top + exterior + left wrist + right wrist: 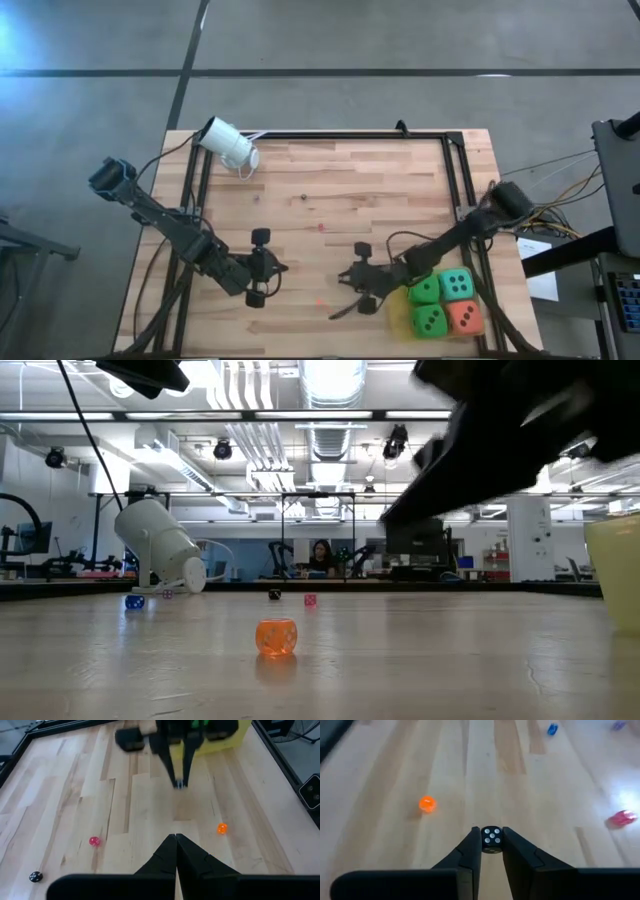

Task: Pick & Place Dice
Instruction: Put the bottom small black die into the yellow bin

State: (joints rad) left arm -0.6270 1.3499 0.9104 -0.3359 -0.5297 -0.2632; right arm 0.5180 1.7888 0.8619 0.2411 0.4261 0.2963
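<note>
Right claw (pixel 491 851): fingertips clamped on a small black die (pixel 491 839), low over the wooden surface (pixel 330 210); left claw (pixel 176 840): fully closed, empty; four large dice (pixel 446 302) clustered at the surface's near right corner.

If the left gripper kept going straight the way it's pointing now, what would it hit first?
Probably the right gripper. The left gripper, fingers shut, points across bare table at it, with the yellow container behind. The small orange die lies off to one side, though depth is unclear.
</note>
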